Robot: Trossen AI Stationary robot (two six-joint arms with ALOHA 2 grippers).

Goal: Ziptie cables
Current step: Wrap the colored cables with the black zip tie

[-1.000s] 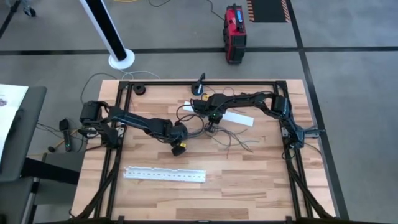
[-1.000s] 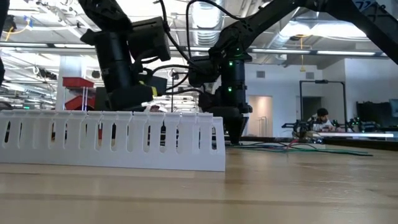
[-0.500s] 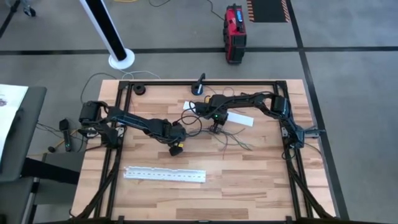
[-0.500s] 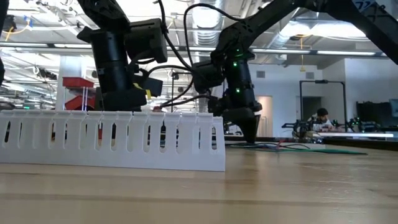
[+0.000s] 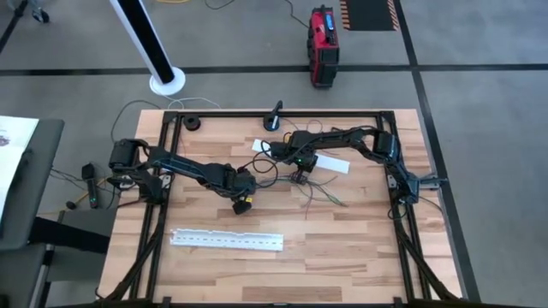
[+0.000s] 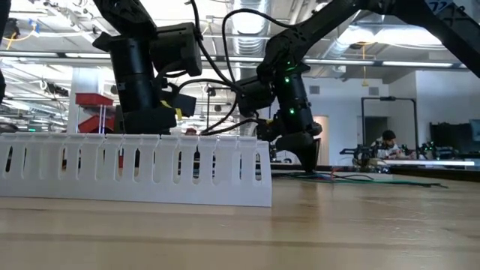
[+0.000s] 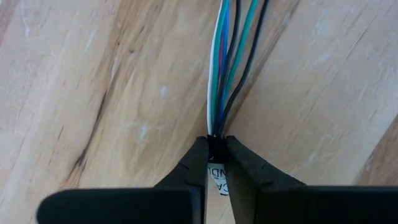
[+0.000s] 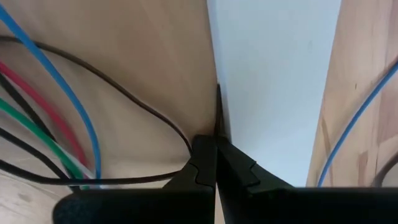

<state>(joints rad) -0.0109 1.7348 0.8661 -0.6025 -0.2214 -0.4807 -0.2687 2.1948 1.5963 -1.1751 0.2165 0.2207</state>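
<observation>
While both arms work near the middle of the wooden table (image 5: 360,248), the front half of the top is mostly bare wood. One long white strip with slots (image 5: 227,240) lies there, well apart from the front edge and from both side edges. In the low view this strip (image 6: 135,169) stands like a little fence across the left and middle of the picture, with plain wood in front of it and to its right.

Behind the strip, the left gripper (image 5: 243,202) points down at the table. In the left wrist view its two fingers (image 7: 186,171) are pressed tight on the end of the cables (image 7: 227,68), which run away from it side by side over the wood. At least six wires show there: white, blue, red, two green and some black.

Farther back, the cables (image 5: 321,192) spread out loose on the wood, to the right of the left gripper and toward the middle of the table. Bare wood lies all around their loose ends.

Just behind them is the right gripper (image 5: 300,177), also pointing down. In the right wrist view its fingers (image 8: 202,162) are squeezed together; a thin dark wire passes at the tips, but whether it is pinched cannot be told. A second white strip (image 5: 330,162) lies flat beside that gripper.

Two small black things sit at the far edge, and one red box (image 5: 324,34) stands on the floor beyond.
</observation>
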